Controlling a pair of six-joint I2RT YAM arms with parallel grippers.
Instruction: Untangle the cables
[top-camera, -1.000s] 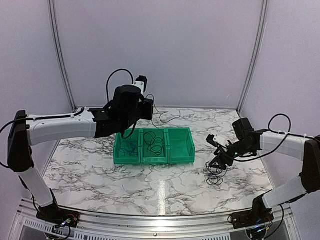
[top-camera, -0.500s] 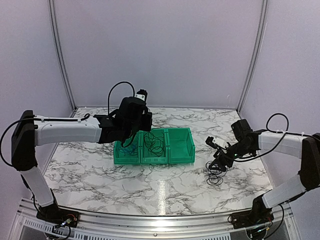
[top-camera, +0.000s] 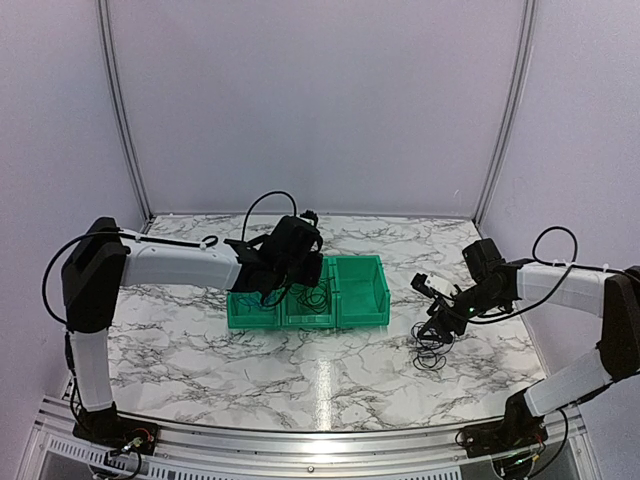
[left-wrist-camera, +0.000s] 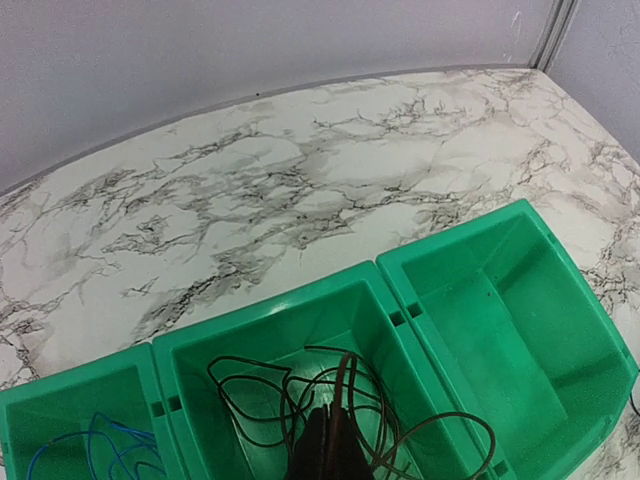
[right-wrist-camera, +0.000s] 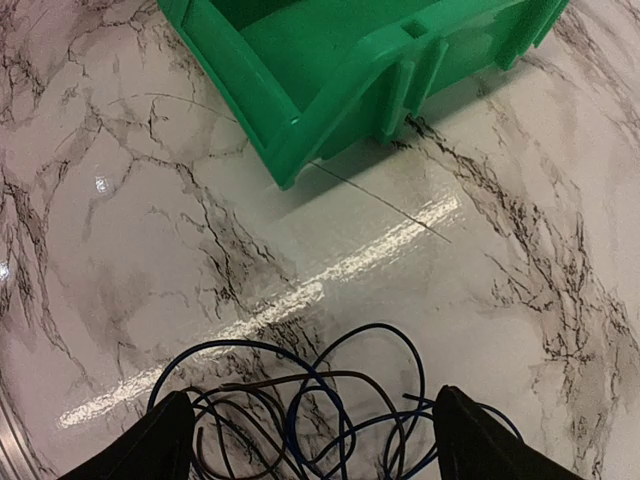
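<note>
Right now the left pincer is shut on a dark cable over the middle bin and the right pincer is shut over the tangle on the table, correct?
Not quite: the right pincer is open, fingers spread wide over the tangle, as the right wrist view shows; the left pincer is indeed shut on the dark cable.

Thin blue and black tangled cables (right-wrist-camera: 300, 405) and a coiled thin blue cord (left-wrist-camera: 100, 448) both run off their views' bottom edges.
</note>
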